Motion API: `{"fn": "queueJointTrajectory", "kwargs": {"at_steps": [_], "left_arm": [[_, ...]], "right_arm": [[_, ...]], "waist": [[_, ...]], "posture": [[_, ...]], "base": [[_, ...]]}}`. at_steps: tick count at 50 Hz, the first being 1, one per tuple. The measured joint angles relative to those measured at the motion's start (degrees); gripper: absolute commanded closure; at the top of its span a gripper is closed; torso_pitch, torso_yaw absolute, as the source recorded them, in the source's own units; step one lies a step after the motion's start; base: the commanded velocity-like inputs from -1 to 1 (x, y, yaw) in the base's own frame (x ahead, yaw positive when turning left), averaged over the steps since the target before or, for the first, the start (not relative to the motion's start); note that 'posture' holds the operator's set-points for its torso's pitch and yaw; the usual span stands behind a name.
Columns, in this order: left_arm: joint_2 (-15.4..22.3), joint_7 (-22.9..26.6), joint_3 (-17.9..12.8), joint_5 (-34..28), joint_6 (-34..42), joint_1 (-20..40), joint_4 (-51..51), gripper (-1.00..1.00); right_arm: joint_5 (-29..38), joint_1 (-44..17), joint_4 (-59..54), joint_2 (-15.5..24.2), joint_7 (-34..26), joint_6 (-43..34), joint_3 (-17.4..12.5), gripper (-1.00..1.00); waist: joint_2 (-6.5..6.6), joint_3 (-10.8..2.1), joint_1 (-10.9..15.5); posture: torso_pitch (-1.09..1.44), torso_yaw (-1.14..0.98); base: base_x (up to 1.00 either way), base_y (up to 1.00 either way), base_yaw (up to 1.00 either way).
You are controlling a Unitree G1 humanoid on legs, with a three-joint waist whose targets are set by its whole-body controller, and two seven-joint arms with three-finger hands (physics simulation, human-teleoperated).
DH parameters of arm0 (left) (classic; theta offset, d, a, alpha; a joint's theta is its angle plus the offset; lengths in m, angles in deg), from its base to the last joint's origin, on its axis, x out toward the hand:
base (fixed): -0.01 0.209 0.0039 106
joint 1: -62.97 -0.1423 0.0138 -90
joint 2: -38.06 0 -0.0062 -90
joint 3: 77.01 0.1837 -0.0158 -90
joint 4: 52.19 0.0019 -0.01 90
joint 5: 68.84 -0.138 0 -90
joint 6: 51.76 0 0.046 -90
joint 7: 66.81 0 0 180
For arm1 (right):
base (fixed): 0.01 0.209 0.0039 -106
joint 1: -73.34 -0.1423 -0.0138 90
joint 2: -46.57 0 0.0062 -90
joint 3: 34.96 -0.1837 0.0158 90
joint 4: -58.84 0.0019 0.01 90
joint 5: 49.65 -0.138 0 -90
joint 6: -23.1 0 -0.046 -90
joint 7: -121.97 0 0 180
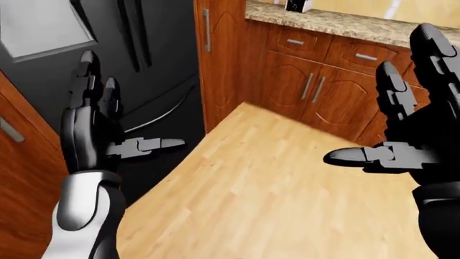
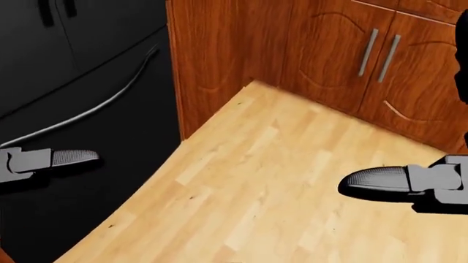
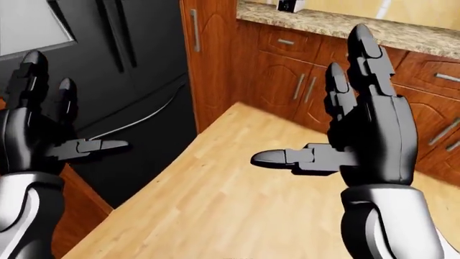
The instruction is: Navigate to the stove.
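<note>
Currently
stove: not in view; fixed appliance, nothing to grasp
left robot hand (image 1: 97, 135): fingers spread, empty, black fridge (image 1: 43, 70) beyond it
right robot hand (image 3: 359, 135): spread, empty, cabinets (image 1: 316, 91) beyond

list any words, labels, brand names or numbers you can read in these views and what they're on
None: no text can be read in any view.
The small dark object on the granite counter is cut off at the top of the left-eye view; any marking there is too small to read.
The black fridge shows no badge or lettering.
</note>
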Motion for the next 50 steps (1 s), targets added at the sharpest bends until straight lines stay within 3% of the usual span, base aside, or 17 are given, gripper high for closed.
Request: {"fn": "queueJointTrajectory", "kwargs": {"at_steps": [2, 4, 7, 12, 15, 16, 18, 21, 25, 28, 29, 31, 35, 39, 41, 46, 50], "left_arm": [[-0.13, 0.09, -0.05, -0.01, -0.29, 0.21, 0.26, -1.0], [-0.63, 0.25, 0.78, 0.13, -0.1, -0.27, 0.6, -1.0], [-0.61, 0.63, 1.19, 0.52, 0.49, -0.41, 0.83, -1.0], [-0.38, 0.5, 0.36, 0.06, -0.27, -0.27, -0.02, -1.0], [-0.29, 0.47, 0.32, -0.13, -0.56, -0.21, 0.08, -1.0], [-0.12, 0.42, 0.0, -0.22, -0.54, -0.44, 0.24, -1.0], [-0.31, 0.19, -0.35, -0.54, -0.16, -0.97, 1.0, -1.0], [-0.38, 0.08, -0.19, -0.66, 0.01, -0.69, 1.44, -1.0], [-0.3, 0.34, 0.2, -0.58, -0.77, -0.49, 0.83, -1.0], [-0.31, 0.38, 0.43, -0.97, -0.89, -0.6, 0.65, -1.0], [-0.68, 0.48, 0.74, -1.05, -0.96, -0.51, 0.57, -1.0], [-1.08, 0.9, 1.58, -0.81, -0.78, -0.72, 0.94, -1.0], [-1.1, 1.4, 1.71, -0.63, -0.66, -0.89, 1.57, -1.0], [-0.99, 1.15, 0.95, -0.96, -1.27, -0.8, 0.67, -1.0], [-0.97, 1.1, 0.98, -1.04, -1.47, -0.73, 0.62, -1.0], [-0.82, 0.67, -0.04, -1.51, -0.9, -1.59, 1.76, -1.0], [-0.73, 0.76, 0.54, -1.6, -1.41, -0.91, 1.44, -1.0]], "right_arm": [[0.27, -0.12, -0.15, -0.01, -0.18, -0.26, 0.11, -1.0], [0.44, 0.45, -0.7, -0.17, 0.0, -0.55, -0.12, -1.0], [0.42, 0.71, -1.22, 0.06, 0.38, -0.99, -0.07, -1.0], [0.5, 0.57, -0.42, 0.39, 0.28, -0.02, -0.27, -1.0], [0.4, 0.31, -0.59, 0.55, 0.21, -0.03, -0.38, -1.0], [0.21, 0.45, -0.55, 0.13, 0.19, -0.1, -0.02, -1.0], [-0.42, 0.85, -0.39, 0.22, 0.1, -0.54, 0.55, -1.0], [-0.55, 0.62, -0.3, 0.3, -0.11, -0.71, 0.26, -1.0], [-0.28, 0.16, -0.01, 0.24, 0.07, -0.42, -0.52, -1.0], [-0.34, 0.1, -0.09, 0.32, 0.1, -0.42, -0.38, -1.0], [-0.35, 0.13, -0.27, 0.49, 0.18, -0.41, -0.51, -1.0], [-0.01, 0.71, -0.77, -0.04, 0.38, -0.71, -0.59, -1.0], [1.11, 0.89, -0.97, -0.52, -0.15, -1.21, -0.24, -1.0], [1.45, 0.92, -0.53, -0.27, -0.4, -0.53, -0.45, -1.0], [1.56, 0.9, -0.62, 0.01, -0.46, -0.46, -0.49, -1.0], [0.71, 1.56, -0.41, -0.1, -0.66, -0.76, 0.88, -1.0], [1.51, 1.1, -0.23, -0.31, -0.92, -0.41, 0.15, -1.0]], "waist": [[-1.8, -0.36, -0.15], [-0.56, 0.33, -0.97], [-0.2, 0.3, -1.31], [2.66, 0.96, -0.91], [5.49, 0.48, -0.63], [4.8, 0.61, -0.27], [4.78, 0.69, -0.21], [3.95, -0.03, -0.53], [1.36, 0.05, -0.27], [-1.43, -0.14, -0.05], [-1.52, -0.34, -0.46], [-0.72, 0.48, -1.25], [0.45, 0.34, -1.26], [3.02, 0.96, -0.94], [5.12, 0.7, -0.85], [4.61, 0.36, -0.19], [2.39, -0.02, -0.36]], "posture": [[0.0, 0.0], [0.0, 0.0], [0.0, 0.0], [0.0, 0.0], [0.0, 0.0], [0.0, 0.0], [0.0, 0.0], [0.0, 0.0], [0.0, 0.0], [0.0, 0.0], [0.0, 0.0], [0.0, 0.0], [0.0, 0.0], [0.0, 0.0], [0.0, 0.0], [0.0, 0.0], [0.0, 0.0]], "base": [[0.0, 0.0, -0.29], [0.0, 0.0, -0.29], [0.0, 0.0, -0.28], [0.0, 0.0, -0.29], [0.0, 0.0, -0.29], [0.0, 0.0, -0.29], [0.0, 0.0, -0.29], [0.0, 0.0, -0.3], [0.0, 0.0, -0.3], [0.0, 0.0, -0.3], [0.0, 0.0, -0.3], [0.0, 0.0, -0.29], [0.0, 0.0, -0.29], [0.0, 0.0, -0.3], [0.0, 0.0, -0.3], [0.0, 0.0, -0.31], [0.0, 0.0, -0.31]]}}
